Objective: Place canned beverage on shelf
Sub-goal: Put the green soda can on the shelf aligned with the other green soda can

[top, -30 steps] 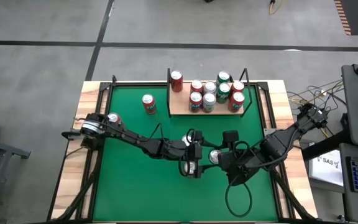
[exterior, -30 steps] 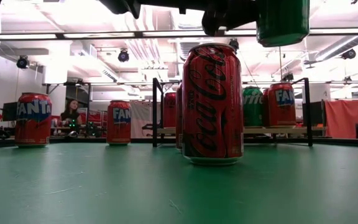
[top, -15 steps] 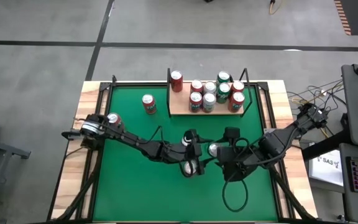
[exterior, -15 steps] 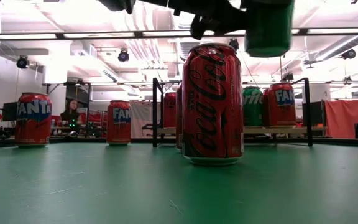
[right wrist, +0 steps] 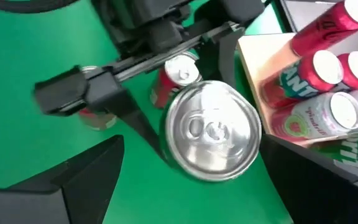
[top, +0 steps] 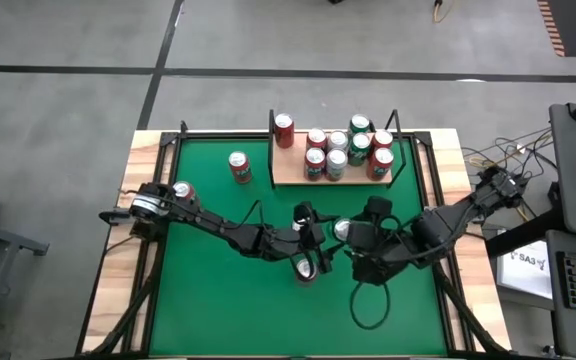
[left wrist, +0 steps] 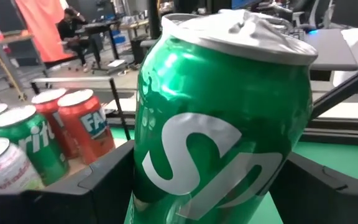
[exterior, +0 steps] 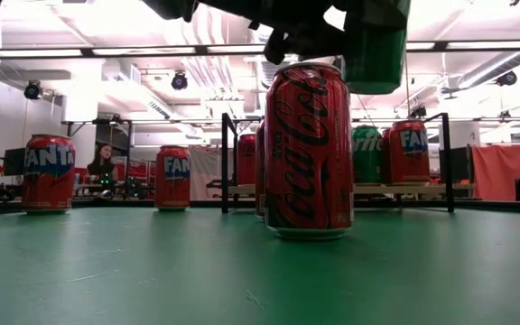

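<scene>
The green Sprite can (left wrist: pixel 222 124) hangs in the air between the two arms, and it has changed hands in the last second. The left gripper (left wrist: pixel 219 193) has closed in and now clamps it by the sides. The right gripper (right wrist: pixel 194 177) has let its fingers go wide, and they now stand either side of the can without seeming to press it. The can has also drifted a little towards the shelf, and the right arm looks set to make the delivery. The shelf (top: pixel 288 168) lies ahead of the left gripper at the far side of the table, well apart from it. Its part towards the right arm is packed with a cluster of cans (top: pixel 343 150), Sprite and Fanta among them. One lone red can (top: pixel 284 130) stands at its other end (the bare board between looks the likeliest landing spot). Directly below the grippers a Coca-Cola can (exterior: pixel 308 149) stands upright on the green felt, so any dip could knock it. A Fanta can (top: pixel 238 165) stands off to the side, short of the shelf. The left arm will need to let go and back away first.
</scene>
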Robot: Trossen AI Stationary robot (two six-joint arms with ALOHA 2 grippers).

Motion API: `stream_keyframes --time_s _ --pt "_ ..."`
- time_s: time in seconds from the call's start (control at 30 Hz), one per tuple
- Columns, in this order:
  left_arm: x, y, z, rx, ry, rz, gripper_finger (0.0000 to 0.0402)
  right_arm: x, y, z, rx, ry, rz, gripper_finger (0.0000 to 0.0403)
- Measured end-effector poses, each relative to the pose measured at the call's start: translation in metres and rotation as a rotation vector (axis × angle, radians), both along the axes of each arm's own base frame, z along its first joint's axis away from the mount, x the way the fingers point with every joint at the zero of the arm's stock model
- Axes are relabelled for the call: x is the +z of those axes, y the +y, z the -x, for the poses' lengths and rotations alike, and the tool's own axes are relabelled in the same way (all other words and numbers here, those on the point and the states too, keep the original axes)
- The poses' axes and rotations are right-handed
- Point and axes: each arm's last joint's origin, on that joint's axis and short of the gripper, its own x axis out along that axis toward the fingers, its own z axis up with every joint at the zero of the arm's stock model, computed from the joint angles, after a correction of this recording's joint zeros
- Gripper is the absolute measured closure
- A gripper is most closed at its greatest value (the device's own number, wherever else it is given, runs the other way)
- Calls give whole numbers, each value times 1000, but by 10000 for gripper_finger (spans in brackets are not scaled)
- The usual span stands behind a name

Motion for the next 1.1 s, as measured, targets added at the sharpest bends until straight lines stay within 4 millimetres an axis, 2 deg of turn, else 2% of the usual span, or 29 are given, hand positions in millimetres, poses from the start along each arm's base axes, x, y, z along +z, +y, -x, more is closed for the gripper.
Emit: stream_keyframes --time_s 0.33,0.43,0.53,0.73,0.93,1.1 --pt "2 0 0 -5 -14 1 114 -13 -13 -19 -36 57 54 41" --pt "2 0 0 -5 -13 0 111 -15 -13 -21 -29 61 59 77" --pt "2 0 0 -6 -14 1 87 -15 -13 -21 -28 60 57 125" --pt "5 -3 1 -20 -23 -1 38 -14 -14 -19 -21 79 31 125" --pt "13 -12 9 -46 36 -93 31 -2 -22 -11 -9 81 9 125" --pt "25 -12 22 -69 112 -126 30 12 -38 2 4 89 21 125"
